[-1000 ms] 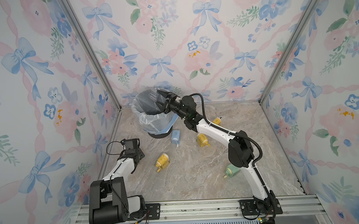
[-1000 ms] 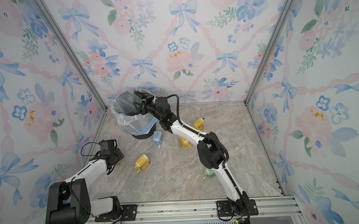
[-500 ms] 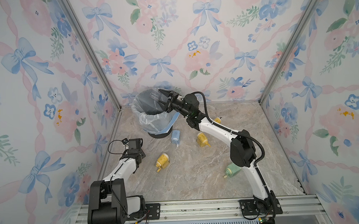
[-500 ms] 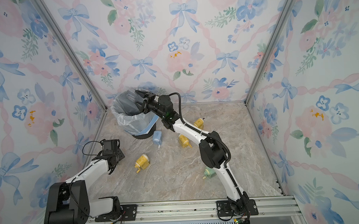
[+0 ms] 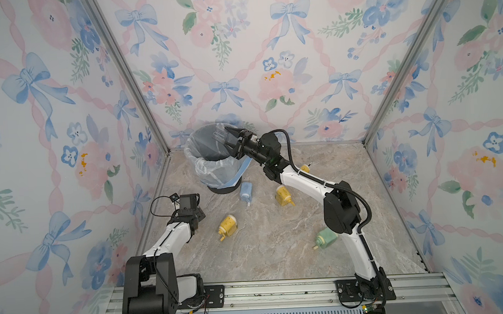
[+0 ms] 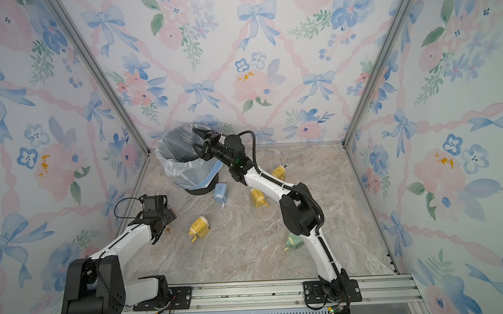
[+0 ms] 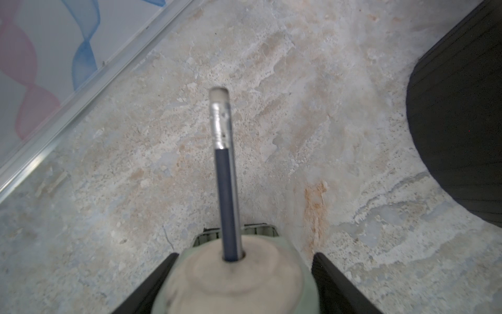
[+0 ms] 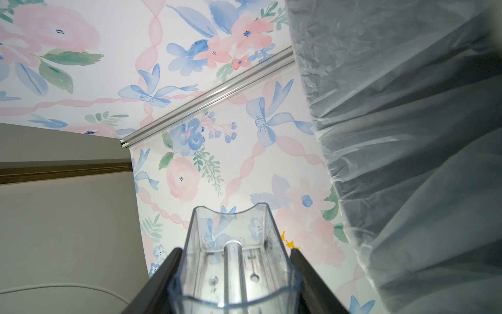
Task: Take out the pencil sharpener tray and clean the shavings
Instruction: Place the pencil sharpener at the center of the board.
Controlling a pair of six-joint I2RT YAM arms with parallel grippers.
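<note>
My right gripper is shut on the clear pencil sharpener tray, which shows dark smudges inside. In both top views the tray hangs over the mouth of the bin with the right gripper behind it. Low at the left wall, my left gripper stands open around a pale green sharpener body. One finger sits against the body and the other stands a little off it. A dark blue pencil sticks out of the body.
The dark bin has a clear liner and a black base. Loose sharpeners lie on the marble floor: blue, yellow, yellow, yellow, green. Walls close in on three sides.
The left gripper's jaws have widened off the green sharpener body. The right gripper has stayed over the bin with the tray, shifting only slightly.
</note>
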